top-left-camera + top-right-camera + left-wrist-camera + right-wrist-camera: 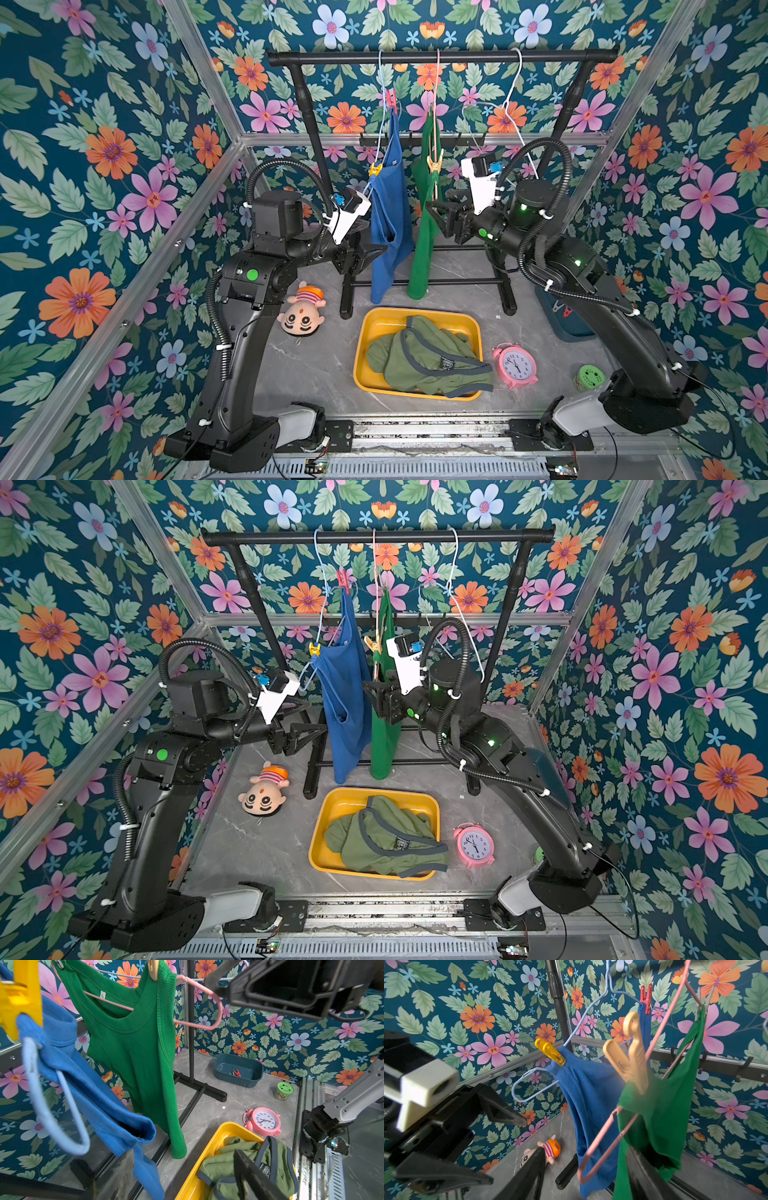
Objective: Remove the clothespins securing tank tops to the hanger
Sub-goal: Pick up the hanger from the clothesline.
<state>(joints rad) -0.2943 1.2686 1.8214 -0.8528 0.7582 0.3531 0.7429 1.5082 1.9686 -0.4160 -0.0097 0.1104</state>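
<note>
A black rack [440,57] stands at the back of the grey table [316,374]. The left arm [232,374] and the right arm [602,291] reach toward it, one from each side.

The blue top [390,216] and the green top [422,249] hang side by side on the rack. The blue one is on a light blue hanger [381,83], the green one on a pink hanger [437,83]. A white hanger [512,83] hangs on the bar, on the right arm's side. The olive top [428,357] lies crumpled in a yellow tray [415,311] at the front. A blue tub [239,1082] sits by the wall.

The left hand [370,254] is just beside the blue top, low down. Its fingers are wide apart and hold nothing. The right hand [586,1172] is at the green top, with its fingers apart too. The edge of the cloth and the end of the pink hanger show between them, but I cannot tell if they touch.

A doll [301,311] lies near the left arm. A pink clock [515,365] stands beside the tray. A small jar [589,376] with a green lid is near the right arm.

A red clothespin [390,101] pins the blue top high on its hanger. A yellow clothespin [375,169] pins it lower down. A pale yellow clothespin [434,164] is on the green top. Another red clothespin [236,1073] lies in the tub.
</note>
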